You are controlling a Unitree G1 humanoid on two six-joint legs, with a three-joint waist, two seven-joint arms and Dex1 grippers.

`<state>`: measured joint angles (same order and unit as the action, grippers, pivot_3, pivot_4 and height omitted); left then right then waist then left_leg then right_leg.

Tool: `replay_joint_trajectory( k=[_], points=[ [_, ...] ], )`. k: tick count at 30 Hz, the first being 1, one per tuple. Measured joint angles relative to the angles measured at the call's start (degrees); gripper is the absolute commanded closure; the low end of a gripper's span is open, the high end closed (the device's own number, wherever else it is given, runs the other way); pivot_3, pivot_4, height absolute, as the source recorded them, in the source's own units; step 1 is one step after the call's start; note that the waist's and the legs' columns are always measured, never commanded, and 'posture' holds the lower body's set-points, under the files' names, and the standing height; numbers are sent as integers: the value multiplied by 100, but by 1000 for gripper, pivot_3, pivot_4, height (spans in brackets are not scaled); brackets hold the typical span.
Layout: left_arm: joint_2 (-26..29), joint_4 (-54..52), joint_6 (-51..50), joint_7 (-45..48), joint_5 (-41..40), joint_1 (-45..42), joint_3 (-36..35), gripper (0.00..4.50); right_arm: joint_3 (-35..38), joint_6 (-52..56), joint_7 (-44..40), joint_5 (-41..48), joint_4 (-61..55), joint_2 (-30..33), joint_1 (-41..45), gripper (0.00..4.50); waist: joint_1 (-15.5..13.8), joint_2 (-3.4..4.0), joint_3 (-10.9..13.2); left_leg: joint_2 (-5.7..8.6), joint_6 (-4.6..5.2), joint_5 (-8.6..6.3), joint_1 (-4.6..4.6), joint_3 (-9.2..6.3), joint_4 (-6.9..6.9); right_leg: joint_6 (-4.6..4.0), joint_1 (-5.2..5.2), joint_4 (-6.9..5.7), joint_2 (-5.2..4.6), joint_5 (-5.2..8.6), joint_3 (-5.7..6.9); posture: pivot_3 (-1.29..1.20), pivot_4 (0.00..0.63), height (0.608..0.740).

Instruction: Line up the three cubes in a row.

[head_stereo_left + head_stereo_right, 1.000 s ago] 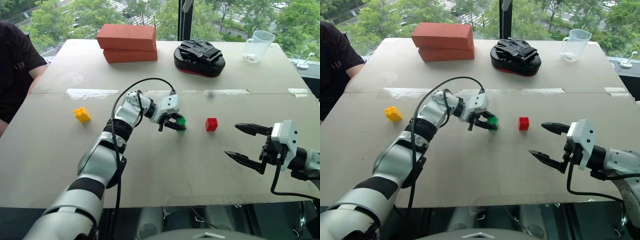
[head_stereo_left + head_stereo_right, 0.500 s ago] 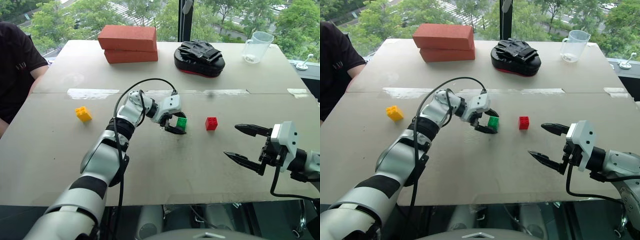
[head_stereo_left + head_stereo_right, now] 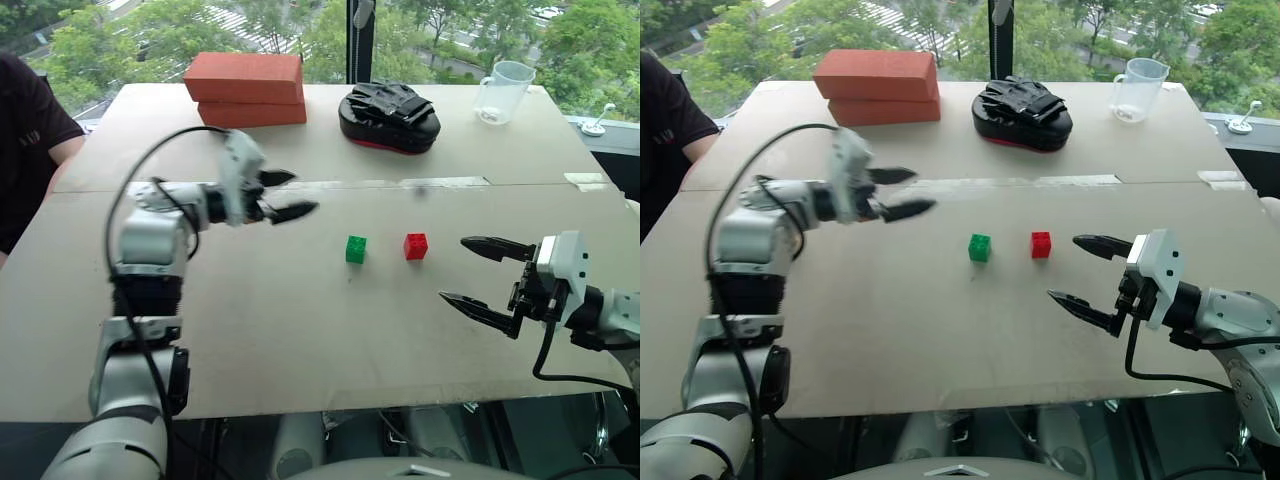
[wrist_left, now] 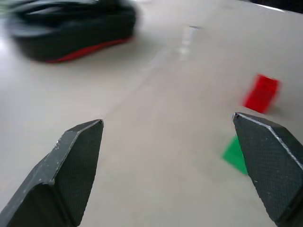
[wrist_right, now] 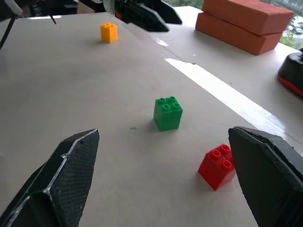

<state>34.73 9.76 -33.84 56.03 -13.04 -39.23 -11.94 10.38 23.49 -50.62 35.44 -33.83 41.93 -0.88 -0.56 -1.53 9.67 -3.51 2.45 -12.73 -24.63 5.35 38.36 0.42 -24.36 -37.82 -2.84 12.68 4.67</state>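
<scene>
— What are your cubes like, and where?
— Studded glossy plastic: green cube [image 3: 356, 249] and red cube [image 3: 416, 246] mid-table, side by side; yellow cube [image 5: 109, 32] well apart.
— And your jaws?
— Left gripper [image 3: 287, 195] and right gripper [image 3: 488, 274] both spread wide — holding nothing.

Green cube [image 5: 167, 113] beside red cube [image 5: 217, 166], yellow cube [image 5: 109, 32] well apart.

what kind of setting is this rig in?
Likely an upper-floor indoor test space: a plain table by a window over treetops, with practice props such as stacked bricks and a measuring cup.
</scene>
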Motion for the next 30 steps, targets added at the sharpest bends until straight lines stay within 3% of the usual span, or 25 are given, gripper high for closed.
replay_joint_trajectory(
  k=[2,6,12,19,22,27,30],
  points=[
    [-100,-360,-291,-1481,243,363,-726,25,-154,-78,-41,2,129,-172,301,0,-15,-2,-1,1,0,0,18,3,2,1,19,4,-4,-1,-7,0,150,740],
    [-282,-695,-763,-3028,510,938,-1512,25,-326,-150,-192,0,392,-213,527,0,-45,-15,-5,8,0,0,16,-2,1,0,22,3,-14,-1,3,0,150,740],
    [-744,-844,-884,-4144,555,1240,-1824,25,-620,-260,-586,-48,886,-238,1017,0,-107,-29,-9,19,0,0,10,-17,3,-3,25,3,-27,-2,18,0,150,740],
    [-838,-369,-651,-4470,443,1242,-1751,25,-621,-328,-787,-113,1029,-234,1114,0,-74,-31,-11,19,0,0,9,-20,-1,-13,24,1,-26,-7,22,0,150,740],
    [-866,-20,-405,-4530,440,1243,-1646,737,-617,-358,-808,-124,1027,-190,1098,0,-50,-32,-11,19,0,0,8,-18,0,-12,24,2,-28,-7,21,0,150,740],
    [-872,55,-233,-4557,372,1269,-1550,3034,-573,-360,-821,-124,1019,-122,1004,0,-35,-34,-12,19,0,0,9,-19,0,-12,24,1,-29,-7,21,0,150,740],
    [-863,55,-184,-4552,366,1304,-1540,3185,-566,-361,-803,-124,1011,-121,966,0,-31,-34,-12,19,0,0,10,-19,0,-13,24,1,-30,-8,21,0,150,740]
  ],
)
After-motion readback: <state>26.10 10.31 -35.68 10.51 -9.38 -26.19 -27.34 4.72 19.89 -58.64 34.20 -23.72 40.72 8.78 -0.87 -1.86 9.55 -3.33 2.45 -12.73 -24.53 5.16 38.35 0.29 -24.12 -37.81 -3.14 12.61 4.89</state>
